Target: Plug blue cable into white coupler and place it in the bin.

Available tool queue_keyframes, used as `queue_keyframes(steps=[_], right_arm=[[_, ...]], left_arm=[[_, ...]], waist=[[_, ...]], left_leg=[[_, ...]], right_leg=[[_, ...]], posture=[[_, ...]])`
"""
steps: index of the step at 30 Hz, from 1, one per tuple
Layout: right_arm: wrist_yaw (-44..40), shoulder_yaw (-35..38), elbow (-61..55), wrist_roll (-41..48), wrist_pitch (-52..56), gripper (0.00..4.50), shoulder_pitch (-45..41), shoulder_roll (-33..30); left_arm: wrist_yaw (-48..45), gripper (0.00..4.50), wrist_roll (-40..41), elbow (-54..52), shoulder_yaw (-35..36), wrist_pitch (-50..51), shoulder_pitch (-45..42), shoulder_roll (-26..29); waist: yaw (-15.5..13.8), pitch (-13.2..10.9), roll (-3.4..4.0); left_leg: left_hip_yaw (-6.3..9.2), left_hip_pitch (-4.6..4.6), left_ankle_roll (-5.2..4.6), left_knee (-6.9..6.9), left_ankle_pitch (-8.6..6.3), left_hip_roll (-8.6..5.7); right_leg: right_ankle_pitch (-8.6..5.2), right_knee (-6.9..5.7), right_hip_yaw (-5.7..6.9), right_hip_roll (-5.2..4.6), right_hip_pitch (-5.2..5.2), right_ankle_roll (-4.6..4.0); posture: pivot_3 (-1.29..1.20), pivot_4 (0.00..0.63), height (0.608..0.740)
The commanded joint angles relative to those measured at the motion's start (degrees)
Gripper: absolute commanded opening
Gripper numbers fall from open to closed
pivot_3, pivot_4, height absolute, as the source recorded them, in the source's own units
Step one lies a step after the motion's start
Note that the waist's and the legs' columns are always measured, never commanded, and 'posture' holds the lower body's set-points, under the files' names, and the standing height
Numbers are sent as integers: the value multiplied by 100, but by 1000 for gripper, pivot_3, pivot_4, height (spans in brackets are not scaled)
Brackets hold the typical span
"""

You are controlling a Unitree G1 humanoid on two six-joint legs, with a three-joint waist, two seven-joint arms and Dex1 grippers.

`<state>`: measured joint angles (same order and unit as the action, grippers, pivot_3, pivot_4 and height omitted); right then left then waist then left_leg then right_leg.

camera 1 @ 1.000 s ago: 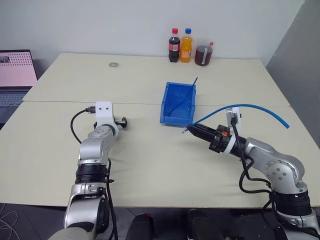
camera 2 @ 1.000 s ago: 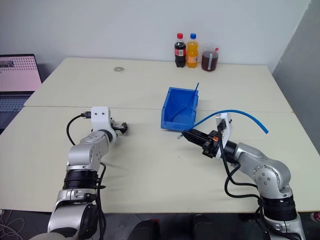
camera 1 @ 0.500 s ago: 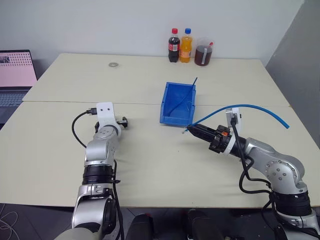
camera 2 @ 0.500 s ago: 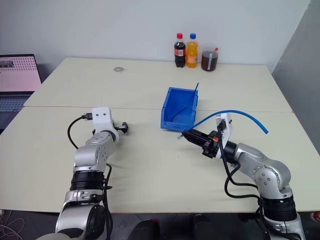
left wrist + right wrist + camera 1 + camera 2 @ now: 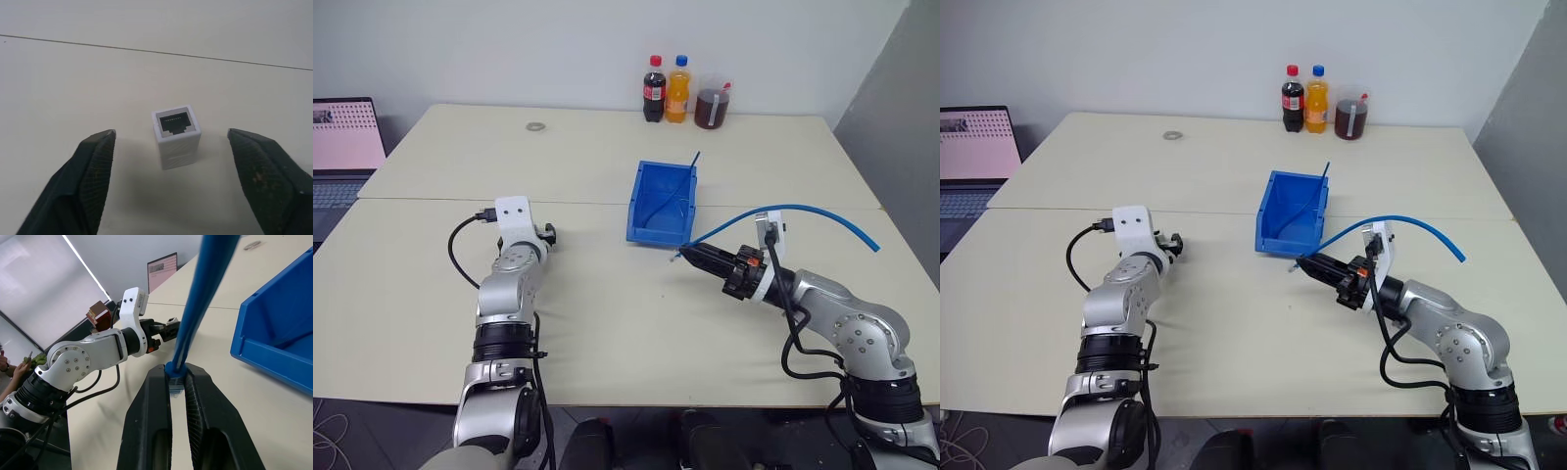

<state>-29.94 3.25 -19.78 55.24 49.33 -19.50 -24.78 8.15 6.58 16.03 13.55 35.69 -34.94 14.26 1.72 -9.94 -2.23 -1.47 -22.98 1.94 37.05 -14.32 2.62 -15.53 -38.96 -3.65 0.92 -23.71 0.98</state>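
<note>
The white coupler stands on the table with its dark socket facing my left wrist camera. My left gripper is open, one finger on each side of the coupler and neither touching it; it sits left of centre on the table. My right gripper is shut on the blue cable just behind its plug end, near the front right corner of the bin. The cable arcs up and out to the right. The right wrist view shows the cable rising from the closed fingers.
A thin straight blue cord leans inside the bin and sticks out over its back wall. Two bottles and a jar of dark liquid stand at the table's far edge. A small ring lies far left; a laptop sits off the left edge.
My left forearm has swung a little and its gripper has turned slightly towards the left, its fingers looking narrower. The right arm and the cable have stayed put.
</note>
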Motion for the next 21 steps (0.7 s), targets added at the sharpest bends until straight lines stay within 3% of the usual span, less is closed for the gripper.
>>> queue_keyframes(steps=[1, 10, 16, 21], right_arm=[[-7, 128, -233, 68, -35, 113, -1, -1], [31, 142, -280, 72, -48, 113, 43, 6], [57, 144, -317, 68, -54, 113, 76, 9], [45, 131, -424, 36, -59, 112, 154, -55]], left_arm=[[22, 2840, -57, -55, 35, -161, -141, 37], [21, 858, -74, 168, 38, -312, -175, 33], [-45, 780, -49, 187, 60, -387, -109, 78], [-1059, 780, 203, -320, -34, -569, 339, 424]], waist=[[0, 0, 0], [0, 0, 0], [0, 0, 0], [21, 0, 0]], left_leg=[[0, 0, 0, 0, 0, 0], [0, 0, 0, 0, 0, -1], [0, 0, 0, 0, 0, 0], [-2, 1, 1, -1, 0, 0]], right_leg=[[0, 0, 0, 0, 0, 0], [1, 0, 0, 0, 0, -1], [2, 0, 0, 0, 0, -1], [5, -1, -1, 1, 0, -6]], posture=[[0, 150, 740], [0, 150, 740], [0, 150, 740], [0, 150, 740]])
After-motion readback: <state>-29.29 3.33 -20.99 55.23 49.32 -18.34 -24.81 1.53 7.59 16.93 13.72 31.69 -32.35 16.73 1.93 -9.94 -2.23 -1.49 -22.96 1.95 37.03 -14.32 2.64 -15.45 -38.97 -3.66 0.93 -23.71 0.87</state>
